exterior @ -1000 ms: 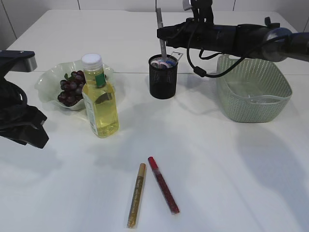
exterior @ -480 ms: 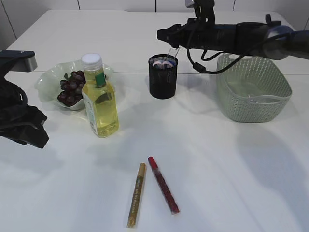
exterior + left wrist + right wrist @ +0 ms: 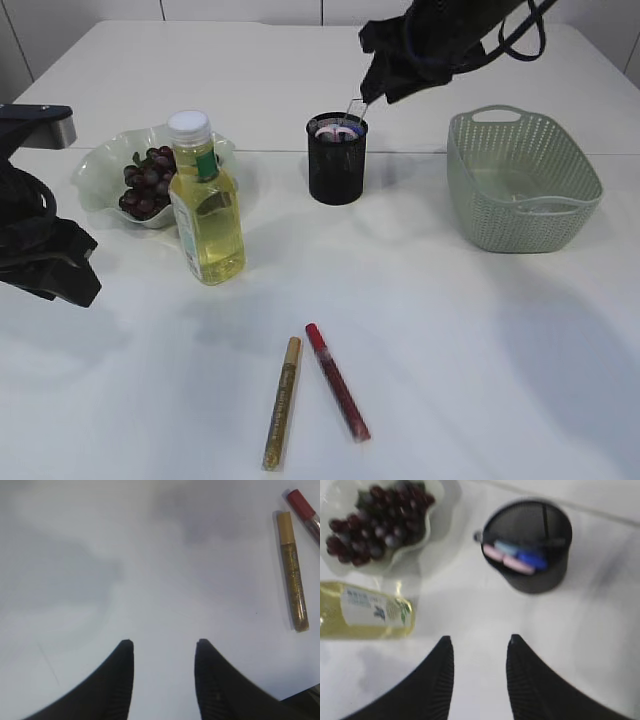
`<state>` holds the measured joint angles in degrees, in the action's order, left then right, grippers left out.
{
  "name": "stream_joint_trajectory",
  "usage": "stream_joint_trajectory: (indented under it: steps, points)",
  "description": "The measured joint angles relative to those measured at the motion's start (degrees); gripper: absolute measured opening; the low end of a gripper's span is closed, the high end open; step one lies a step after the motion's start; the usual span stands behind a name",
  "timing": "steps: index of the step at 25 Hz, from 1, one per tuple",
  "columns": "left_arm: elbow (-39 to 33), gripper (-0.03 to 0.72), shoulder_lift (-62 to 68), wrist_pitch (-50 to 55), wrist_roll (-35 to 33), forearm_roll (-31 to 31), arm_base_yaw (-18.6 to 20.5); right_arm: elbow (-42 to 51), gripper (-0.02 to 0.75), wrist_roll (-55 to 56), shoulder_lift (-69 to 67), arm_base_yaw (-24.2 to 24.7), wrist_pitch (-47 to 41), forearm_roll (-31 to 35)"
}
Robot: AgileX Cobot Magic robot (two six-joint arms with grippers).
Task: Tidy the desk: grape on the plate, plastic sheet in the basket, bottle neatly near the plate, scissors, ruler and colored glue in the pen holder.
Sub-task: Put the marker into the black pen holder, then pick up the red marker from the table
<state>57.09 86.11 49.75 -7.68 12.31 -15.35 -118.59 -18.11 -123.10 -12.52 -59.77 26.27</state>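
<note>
Grapes (image 3: 147, 180) lie on the pale green plate (image 3: 100, 160), and the bottle (image 3: 207, 200) of yellow liquid stands upright just right of it. The black mesh pen holder (image 3: 338, 165) holds pink and blue scissors handles (image 3: 515, 560), and a thin clear strip (image 3: 355, 108) leans out of its top. Gold glue (image 3: 282, 402) and red glue (image 3: 337, 382) lie on the table in front. My right gripper (image 3: 480, 640) hangs open and empty above the holder. My left gripper (image 3: 164, 644) is open over bare table, left of the gold glue (image 3: 292, 572).
The green basket (image 3: 525, 180) stands at the right; a pale glossy patch shows inside it, and I cannot tell whether it is the plastic sheet. My left arm (image 3: 45, 255) sits low at the left edge. The right arm (image 3: 430, 40) reaches in from the top.
My right gripper opened and a long grey item dropped into the pen holder. The right arm then moved to the right and slightly towards the front. The left arm stayed still.
</note>
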Motion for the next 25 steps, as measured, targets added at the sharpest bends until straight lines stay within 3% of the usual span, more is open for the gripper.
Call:
stream_joint_trajectory:
  steps: [3, 9, 17, 25]
  points:
    - [0.0, 0.298, 0.0, 0.0, 0.0, 0.0, 0.0, 0.97, 0.298, 9.48, 1.23, -3.67, -6.66, -9.1]
    - [0.0, 0.298, 0.0, 0.0, 0.0, 0.0, 0.0, 4.56, 0.298, 15.84, 1.77, -12.4, -10.57, -17.63]
    - [0.0, 0.298, 0.0, 0.0, 0.0, -0.42, 0.0, 11.93, 0.298, 20.2, 3.27, -21.81, -10.57, -19.45]
    - [0.0, 0.298, 0.0, 0.0, 0.0, -0.58, 0.0, 22.96, 0.298, 22.95, 6.19, -26.47, -10.57, -21.91]
